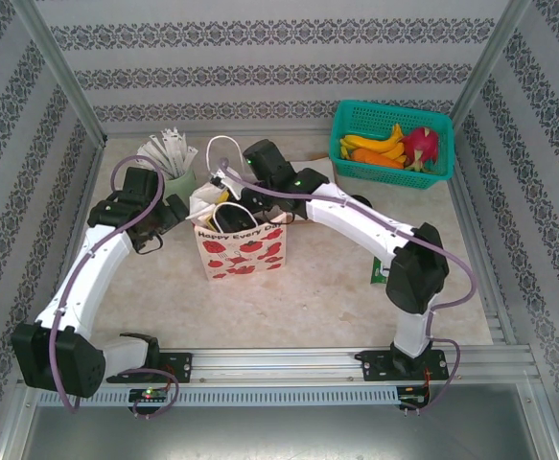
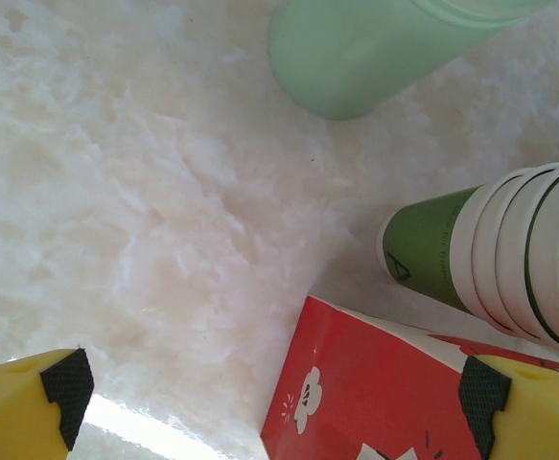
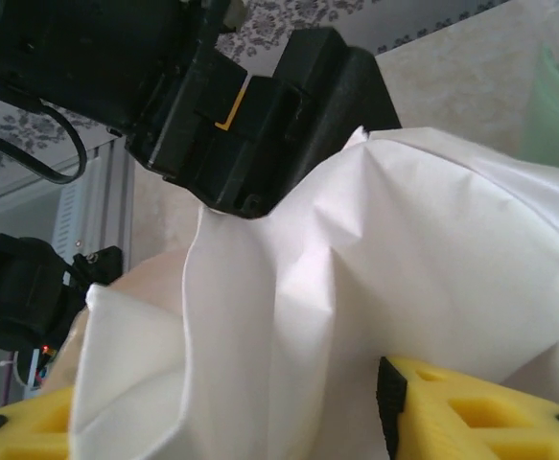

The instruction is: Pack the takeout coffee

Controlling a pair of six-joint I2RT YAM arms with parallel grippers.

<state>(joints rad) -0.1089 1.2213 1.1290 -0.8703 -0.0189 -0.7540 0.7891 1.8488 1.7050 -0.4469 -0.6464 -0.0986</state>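
Left gripper (image 2: 274, 388): fingers spread wide, holding nothing, over the table (image 2: 116, 192). Cups (image 2: 480, 254): a nested stack ahead and right of my fingers, nearest the right pad, just beside the bag (image 2: 375, 402). I judge it upright, axis running rightward in the left wrist view. The left arm is nearer. Right gripper (image 3: 212, 412): fingers parted, white bag paper slack between them.

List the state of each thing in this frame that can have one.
paper bag, upright on the table.
nested paper cups, stacked together, standing beside the bag.
pale green cup, upright, holding white sticks.
teal basket, holding fruit.
left pincer, open, nothing held, above the bag's corner.
right pincer, jaws apart, white bag paper between them.
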